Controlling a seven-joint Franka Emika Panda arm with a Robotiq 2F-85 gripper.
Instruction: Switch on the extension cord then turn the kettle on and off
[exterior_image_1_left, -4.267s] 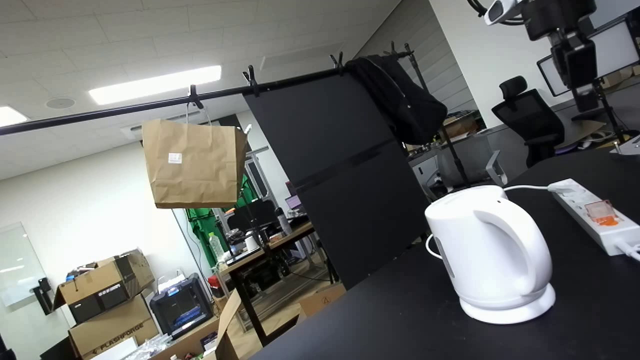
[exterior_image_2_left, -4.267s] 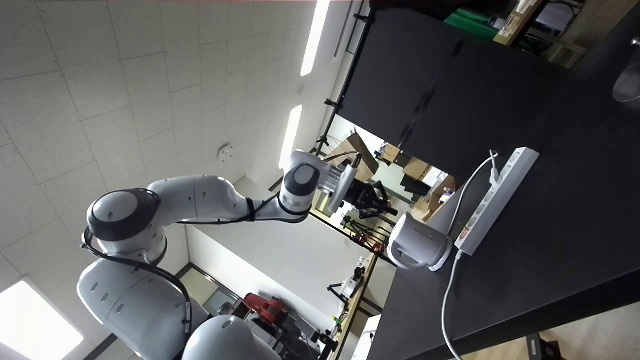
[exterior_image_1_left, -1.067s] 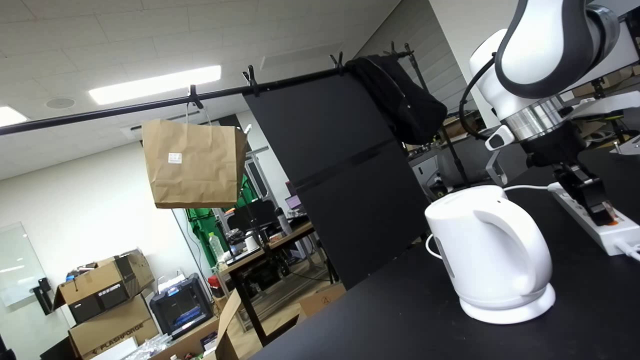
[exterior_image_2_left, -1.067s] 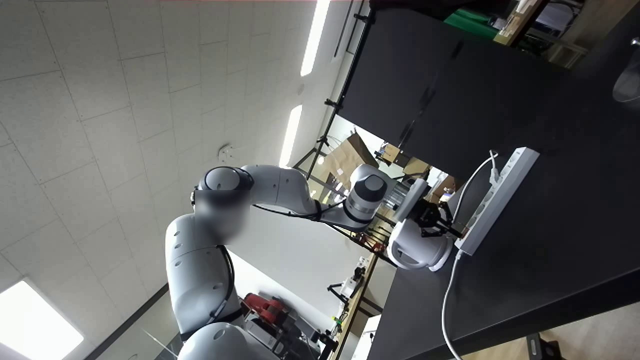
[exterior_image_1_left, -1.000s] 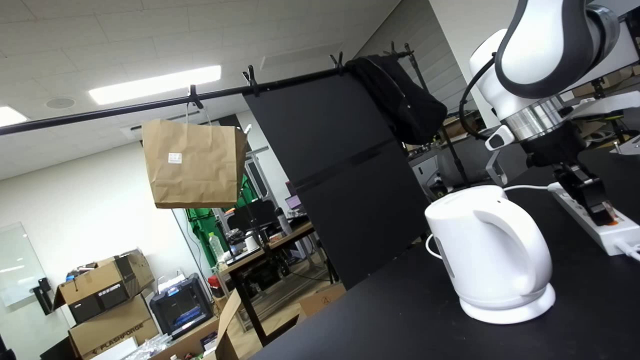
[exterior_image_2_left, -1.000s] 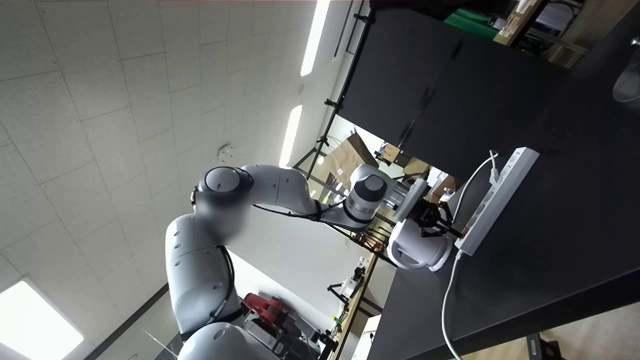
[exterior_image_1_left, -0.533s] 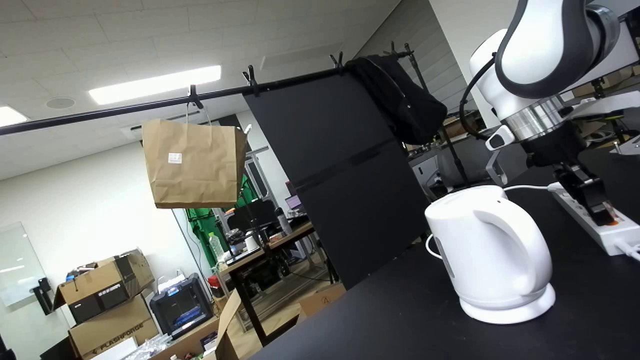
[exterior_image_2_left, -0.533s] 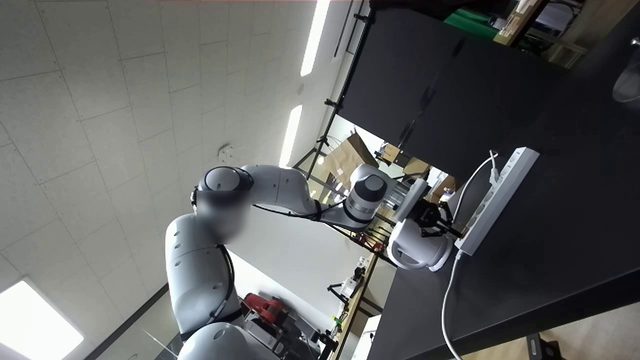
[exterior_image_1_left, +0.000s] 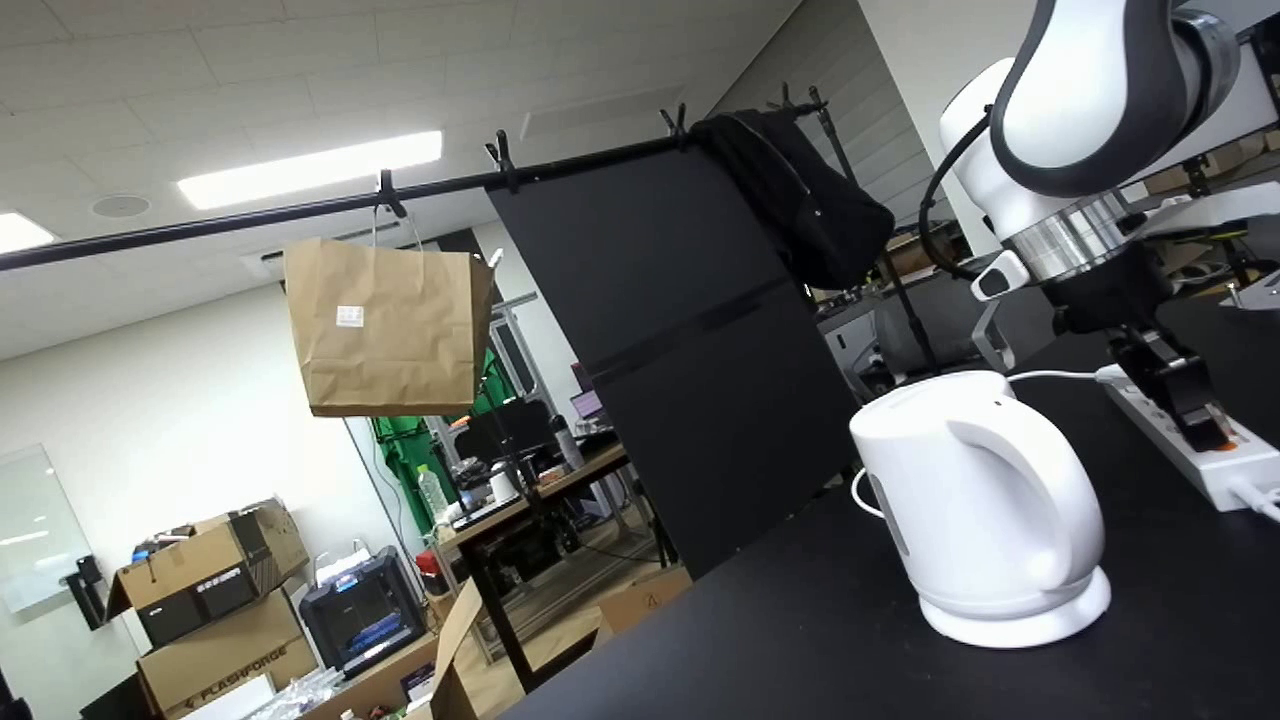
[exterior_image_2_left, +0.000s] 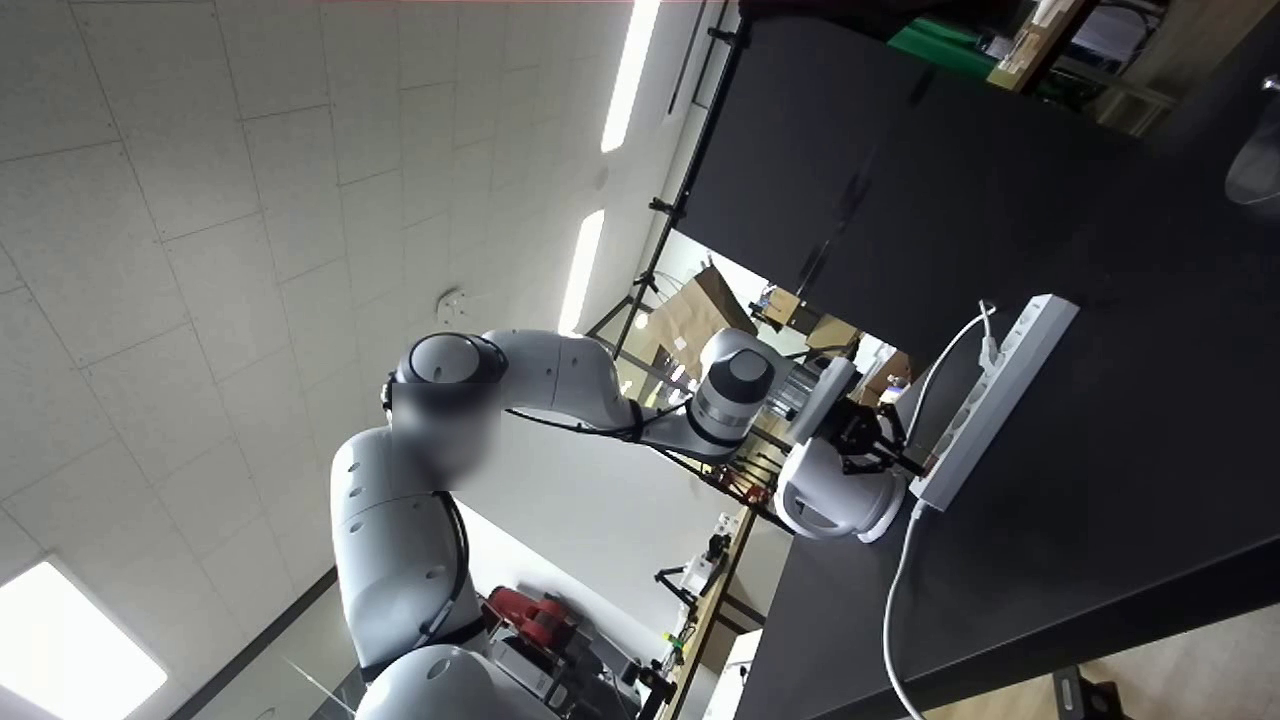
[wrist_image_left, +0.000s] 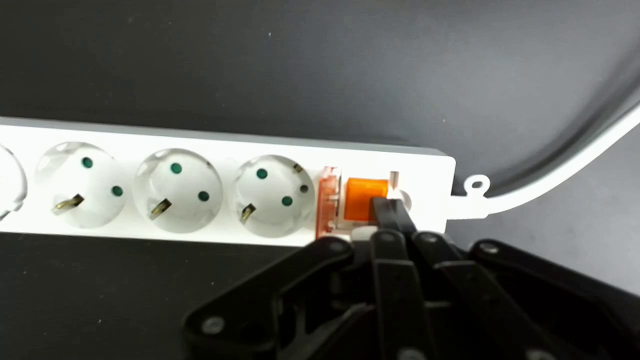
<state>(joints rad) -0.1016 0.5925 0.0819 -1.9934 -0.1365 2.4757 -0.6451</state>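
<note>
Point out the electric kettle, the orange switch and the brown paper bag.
Electric kettle (exterior_image_1_left: 970, 515), in an exterior view: its body.
Orange switch (wrist_image_left: 361, 195), in the wrist view: exposed face.
Brown paper bag (exterior_image_1_left: 400, 345), in an exterior view: front panel.

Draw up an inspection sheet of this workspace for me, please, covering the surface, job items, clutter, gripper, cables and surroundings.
Surface: black table, with a soft sheen in the wrist view.
Strip: flat on the table; orange switch exposed, red cover open beside it.
Kettle: upright on its base.
Clutter: grey object, cut off by an exterior view's edge; cannot be identified.
Gripper: closed, its tips over the switch's edge; whether it is pressed cannot be told.
Cables: white cable leaves the strip's switch end; a cord runs from a plug in the strip toward the kettle.
Surroundings: paper bag hanging from a rail, black sheet, cardboard boxes.
</note>
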